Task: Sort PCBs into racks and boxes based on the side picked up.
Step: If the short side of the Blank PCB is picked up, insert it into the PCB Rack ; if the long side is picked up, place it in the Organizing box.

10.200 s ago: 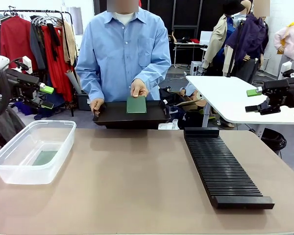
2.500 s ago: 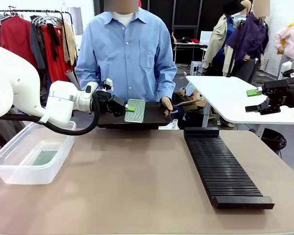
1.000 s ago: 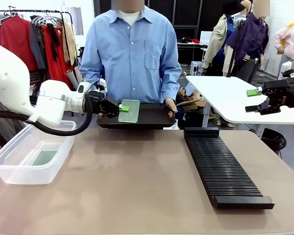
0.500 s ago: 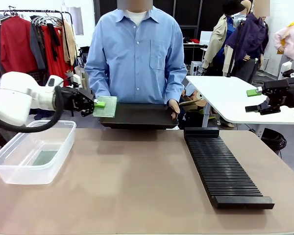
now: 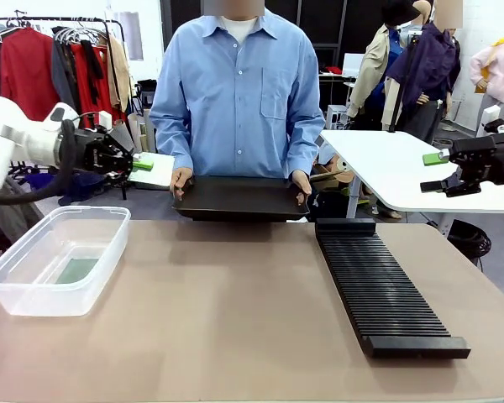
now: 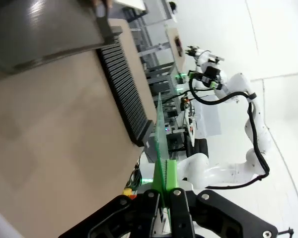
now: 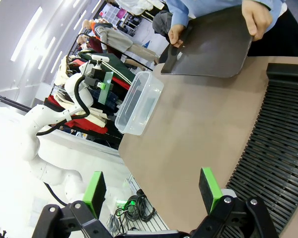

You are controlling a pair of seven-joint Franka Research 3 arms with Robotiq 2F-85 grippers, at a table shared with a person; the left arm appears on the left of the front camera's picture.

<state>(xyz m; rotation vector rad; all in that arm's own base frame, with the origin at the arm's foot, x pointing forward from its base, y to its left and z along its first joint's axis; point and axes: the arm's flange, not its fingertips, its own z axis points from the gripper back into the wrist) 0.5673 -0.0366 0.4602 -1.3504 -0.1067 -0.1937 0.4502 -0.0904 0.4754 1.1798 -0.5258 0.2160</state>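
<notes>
Jaws of left gripper [image 5: 134, 161] were clamped on PCB [image 5: 158, 170] edge; thin, stiff, light board, so edge grip suits. Right gripper [image 7: 154, 191] gaped empty.

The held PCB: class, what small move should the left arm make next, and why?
Probably lower it leftward over the clear box. The left gripper is shut on the PCB, above and just beyond the box's far right corner, where another board already lies.

Robot lab: clothes rack [image 5: 42, 50], white desk [image 5: 395, 172], brown worktable [image 5: 235, 319].
</notes>
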